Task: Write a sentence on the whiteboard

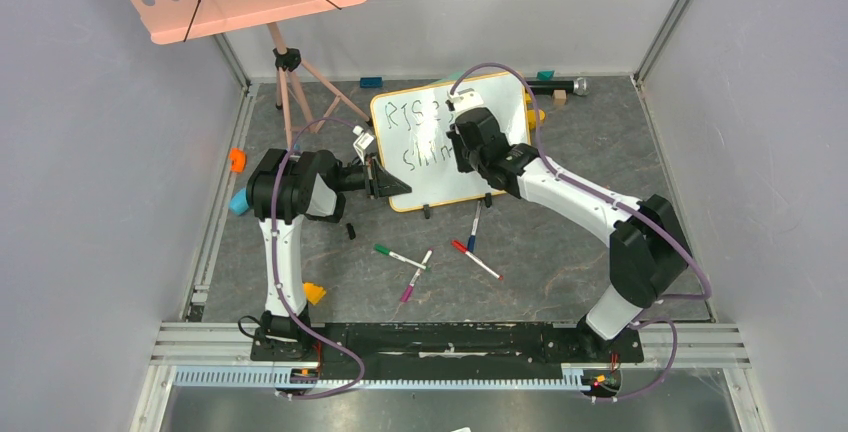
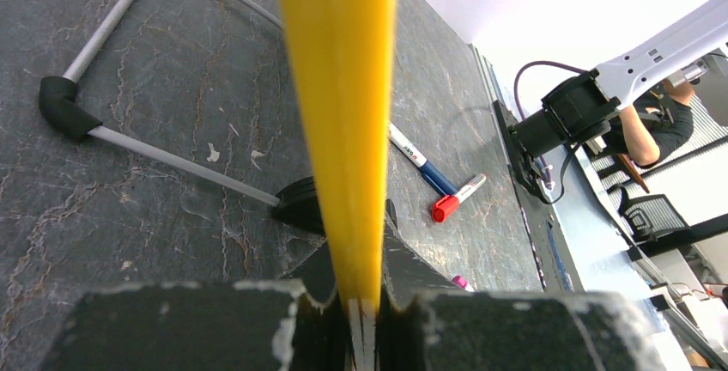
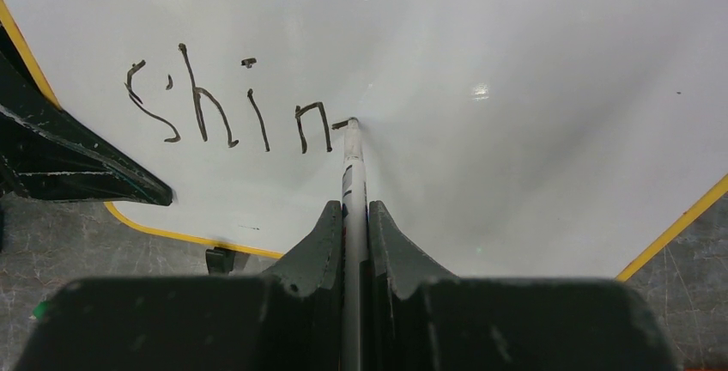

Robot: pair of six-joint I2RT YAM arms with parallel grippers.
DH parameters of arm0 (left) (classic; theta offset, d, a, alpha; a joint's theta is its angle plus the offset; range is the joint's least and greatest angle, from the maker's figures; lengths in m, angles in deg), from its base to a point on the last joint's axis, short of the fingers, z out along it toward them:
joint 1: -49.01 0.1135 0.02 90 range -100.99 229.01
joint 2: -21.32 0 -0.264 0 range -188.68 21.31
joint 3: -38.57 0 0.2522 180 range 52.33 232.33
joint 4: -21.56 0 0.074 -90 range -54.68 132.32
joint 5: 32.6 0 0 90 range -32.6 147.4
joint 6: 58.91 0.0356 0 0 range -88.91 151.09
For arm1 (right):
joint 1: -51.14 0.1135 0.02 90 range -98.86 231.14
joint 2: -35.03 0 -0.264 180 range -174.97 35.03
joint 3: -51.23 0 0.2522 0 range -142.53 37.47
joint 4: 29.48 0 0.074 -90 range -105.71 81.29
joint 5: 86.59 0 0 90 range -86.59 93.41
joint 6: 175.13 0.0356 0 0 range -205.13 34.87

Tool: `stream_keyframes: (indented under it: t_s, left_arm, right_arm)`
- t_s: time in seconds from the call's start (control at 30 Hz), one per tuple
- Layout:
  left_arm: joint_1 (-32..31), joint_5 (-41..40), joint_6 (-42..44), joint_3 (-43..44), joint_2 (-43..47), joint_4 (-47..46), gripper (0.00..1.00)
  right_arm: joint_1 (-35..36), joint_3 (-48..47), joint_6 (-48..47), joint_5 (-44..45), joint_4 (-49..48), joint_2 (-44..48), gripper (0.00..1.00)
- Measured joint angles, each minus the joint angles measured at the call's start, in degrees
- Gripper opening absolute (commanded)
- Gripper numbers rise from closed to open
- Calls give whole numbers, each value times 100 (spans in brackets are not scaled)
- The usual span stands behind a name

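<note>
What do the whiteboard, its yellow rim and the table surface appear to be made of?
The whiteboard: glossy white coated panel, perhaps melamine or painted metal; lamp glints show on it. Its rim: matt yellow, likely plastic or rubber. The table: dark grey with pale veins like stone, possibly only a printed mat.

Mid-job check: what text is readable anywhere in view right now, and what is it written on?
"shin": lower line, handwritten on the whiteboard; the marker tip sits just past the n.
"RIS", roughly: upper line on the same board; what follows it is unclear.
Print on the loose markers: too small to read.
</note>
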Motion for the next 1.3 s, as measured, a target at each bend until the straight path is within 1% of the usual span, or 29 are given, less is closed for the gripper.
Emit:
stream_keyframes:
  t_s: [0.3,0.97,1.3]
  left_arm:
    - [0,0,2,0,0,0,2]
    - [0,2,2,0,0,-2,2]
    - [0,0,0,0,0,0,2]
  right_arm:
    - [-20,-68,7,2,42,-13,0]
    - [-68,-98,-17,-284,-11,-24,0]
    - [-63,306,-9,-350,-85,127,0]
